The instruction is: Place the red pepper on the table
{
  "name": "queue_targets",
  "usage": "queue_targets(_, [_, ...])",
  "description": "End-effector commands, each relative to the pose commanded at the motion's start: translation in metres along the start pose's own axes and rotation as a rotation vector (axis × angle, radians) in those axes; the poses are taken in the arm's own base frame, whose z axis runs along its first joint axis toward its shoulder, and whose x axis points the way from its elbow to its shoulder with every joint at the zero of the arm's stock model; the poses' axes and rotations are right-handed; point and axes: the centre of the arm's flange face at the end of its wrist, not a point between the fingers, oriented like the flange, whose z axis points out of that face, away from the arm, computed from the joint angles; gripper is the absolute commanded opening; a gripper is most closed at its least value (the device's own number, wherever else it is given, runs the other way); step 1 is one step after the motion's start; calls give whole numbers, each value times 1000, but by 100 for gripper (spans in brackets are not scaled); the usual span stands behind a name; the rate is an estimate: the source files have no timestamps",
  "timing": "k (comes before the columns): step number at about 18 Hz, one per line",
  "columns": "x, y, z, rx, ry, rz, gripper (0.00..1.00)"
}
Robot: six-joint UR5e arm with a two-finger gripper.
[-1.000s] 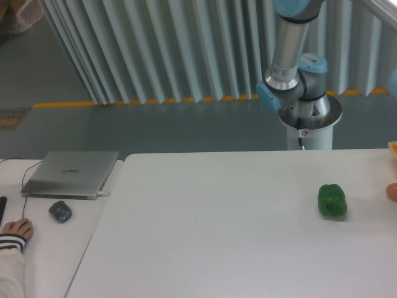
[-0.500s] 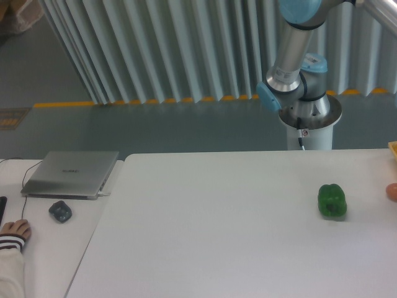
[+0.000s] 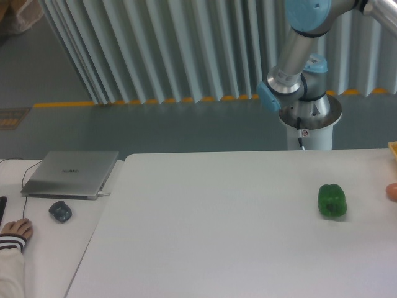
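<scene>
No red pepper shows anywhere in view. White surface [image 3: 217, 236] carries a green pepper [image 3: 332, 201] at right and an orange-pink object [image 3: 392, 192] at the right edge. Arm [image 3: 298, 56] rises behind; gripper out of frame. Laptop [image 3: 71, 174], mouse [image 3: 60, 211], a person's hand [image 3: 15, 230] at left.

I see a pepper [image 3: 332, 201] on the table's [image 3: 217, 236] right side (laptop [image 3: 70, 174] on the desk [image 3: 43, 248] at left).

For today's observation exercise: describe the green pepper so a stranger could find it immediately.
Start at the large white rounded-corner table and look toward its right side. The glossy green bell pepper sits there alone, larger and lobed, unlike the small orange-pink rounded object at the right edge.
</scene>
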Motion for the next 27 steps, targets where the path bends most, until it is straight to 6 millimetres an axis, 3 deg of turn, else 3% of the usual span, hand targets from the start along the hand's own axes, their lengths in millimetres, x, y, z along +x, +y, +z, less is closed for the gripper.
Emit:
queue_targets(2, [5, 1, -4, 2, 8, 22, 0])
queue_targets(3, [13, 2, -10, 4, 22, 106, 0])
queue_targets(4, [20, 4, -17, 7, 18, 211, 6])
queue_targets(7, [45, 15, -33, 10, 28, 370, 7])
queue_targets(8, [50, 15, -27, 16, 47, 405, 8])
queue_targets(10, [54, 22, -21, 27, 70, 522, 30])
queue_targets(11, [57, 24, -22, 24, 69, 575, 53])
queue_targets(12, [59, 23, -20, 25, 73, 613, 62])
queue_targets(14, [64, 20, -13, 28, 86, 718, 93])
queue_targets(15, [64, 20, -11, 29, 86, 749, 100])
queue_targets(22, [60, 30, -4, 14, 100, 881, 100])
queue_targets(27, [36, 50, 14, -79, 98, 1098, 100])
